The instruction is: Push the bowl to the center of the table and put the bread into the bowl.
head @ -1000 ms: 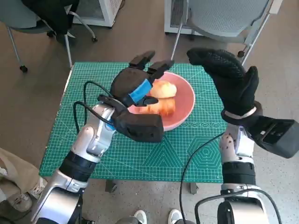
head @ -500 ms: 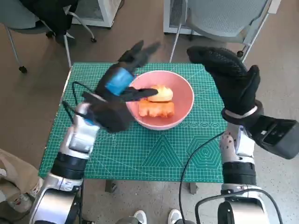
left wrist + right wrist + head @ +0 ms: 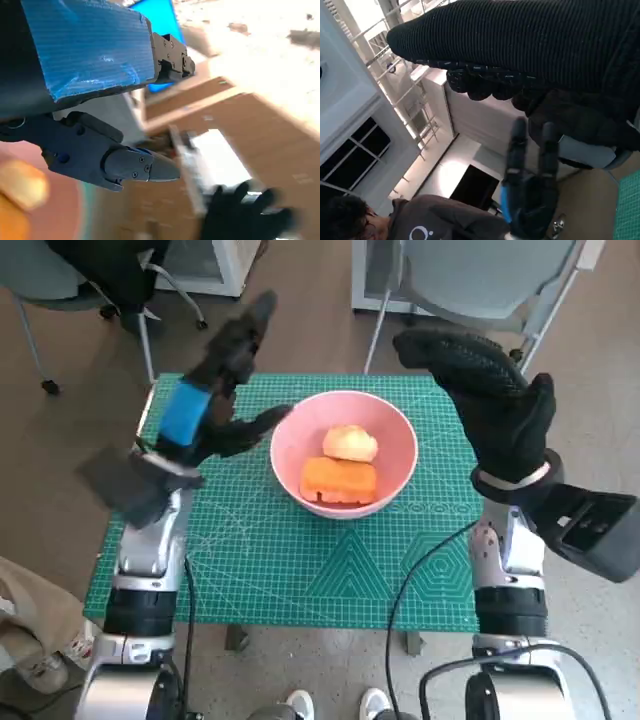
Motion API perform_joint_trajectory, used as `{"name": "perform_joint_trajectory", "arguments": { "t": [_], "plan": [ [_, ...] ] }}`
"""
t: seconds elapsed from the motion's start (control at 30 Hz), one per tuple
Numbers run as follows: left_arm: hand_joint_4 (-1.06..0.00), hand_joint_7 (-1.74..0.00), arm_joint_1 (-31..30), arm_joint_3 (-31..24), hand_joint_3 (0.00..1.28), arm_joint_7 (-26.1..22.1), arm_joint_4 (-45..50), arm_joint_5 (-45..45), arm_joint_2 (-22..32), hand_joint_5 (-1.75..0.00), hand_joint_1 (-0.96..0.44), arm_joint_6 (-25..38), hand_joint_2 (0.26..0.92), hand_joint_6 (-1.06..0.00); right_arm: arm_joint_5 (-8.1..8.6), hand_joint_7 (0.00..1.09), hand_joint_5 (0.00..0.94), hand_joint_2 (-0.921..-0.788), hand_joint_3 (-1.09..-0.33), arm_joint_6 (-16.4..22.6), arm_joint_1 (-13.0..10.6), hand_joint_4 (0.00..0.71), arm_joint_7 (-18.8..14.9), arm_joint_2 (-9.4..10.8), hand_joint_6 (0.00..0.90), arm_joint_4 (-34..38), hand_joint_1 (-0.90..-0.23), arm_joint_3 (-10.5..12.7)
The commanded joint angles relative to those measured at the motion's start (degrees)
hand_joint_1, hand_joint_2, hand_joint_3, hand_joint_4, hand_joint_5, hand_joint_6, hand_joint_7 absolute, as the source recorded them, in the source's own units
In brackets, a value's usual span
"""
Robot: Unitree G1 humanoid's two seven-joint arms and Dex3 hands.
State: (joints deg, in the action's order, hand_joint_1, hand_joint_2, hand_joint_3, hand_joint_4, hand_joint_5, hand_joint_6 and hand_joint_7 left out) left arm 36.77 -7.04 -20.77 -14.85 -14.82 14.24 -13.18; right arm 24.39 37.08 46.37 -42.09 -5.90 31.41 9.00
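- On the green cutting mat (image 3: 300, 570) in the head view I see the pink bowl (image 3: 396, 455) near the middle of the small table, with the round bread (image 3: 349, 443) inside it, lying against an orange block-shaped piece (image 3: 338, 480) that is also in the bowl.
- From the same view, my left hand (image 3: 215, 390) is raised beside the bowl's left rim, fingers spread and holding nothing; my right hand (image 3: 485, 400) is lifted over the mat's far right corner, fingers extended, also holding nothing.
- Chairs (image 3: 480, 280) stand on the floor beyond the table.
- Through the left wrist view, which is blurred, I make out the blue tape (image 3: 85, 45) and black fingers (image 3: 115, 160) apart with nothing between them, a slice of the bread (image 3: 22, 182) at the picture's edge, and the gloved hand (image 3: 245, 215) beyond.
- Through the right wrist view, the glove (image 3: 530, 45) fills the upper part; the left hand (image 3: 530, 200) shows past it, and a person in a dark top (image 3: 420, 220) sits low in the corner.
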Motion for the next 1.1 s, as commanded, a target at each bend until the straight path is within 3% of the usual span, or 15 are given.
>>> {"name": "perform_joint_trajectory", "arguments": {
  "t": [0.03, 0.43, 0.73, 1.1],
  "plan": [
    [0.0, -0.05, -2.0, -1.4, 0.05, -0.8, 4.6, -3.8, -1.1, 0.0, -0.58, 1.5, 0.91, -0.21, -1.2, 0.23, 0.003, -0.921, -0.803, -0.5, 0.2, 0.036, 1.0, 0.7, 0.0, -0.5, -0.709, -0.8],
    [0.0, -0.05, -6.1, -2.4, 0.03, -1.9, 12.5, -8.3, -2.4, 0.0, -0.61, 2.2, 0.915, -0.19, -1.9, 0.24, 0.009, -0.921, -0.799, 1.9, 2.3, 0.054, 0.3, 0.7, 0.0, 1.3, -0.712, -1.3],
    [0.0, -0.04, -6.3, -2.9, 0.12, -3.2, 13.3, -8.6, -2.5, 0.0, -0.63, 0.3, 0.921, -0.18, -1.9, 0.24, 0.008, -0.921, -0.797, 2.9, 3.4, 0.056, -0.4, 0.1, 0.0, 2.3, -0.712, -1.4],
    [0.0, -0.05, -5.4, -2.5, 0.13, -3.0, 13.0, -7.5, -2.9, 0.0, -0.6, -0.7, 0.921, -0.19, -1.79, 0.25, 0.006, -0.921, -0.793, 2.3, 4.1, 0.057, -0.6, 0.0, 0.004, 2.2, -0.715, -1.6]
  ]
}}
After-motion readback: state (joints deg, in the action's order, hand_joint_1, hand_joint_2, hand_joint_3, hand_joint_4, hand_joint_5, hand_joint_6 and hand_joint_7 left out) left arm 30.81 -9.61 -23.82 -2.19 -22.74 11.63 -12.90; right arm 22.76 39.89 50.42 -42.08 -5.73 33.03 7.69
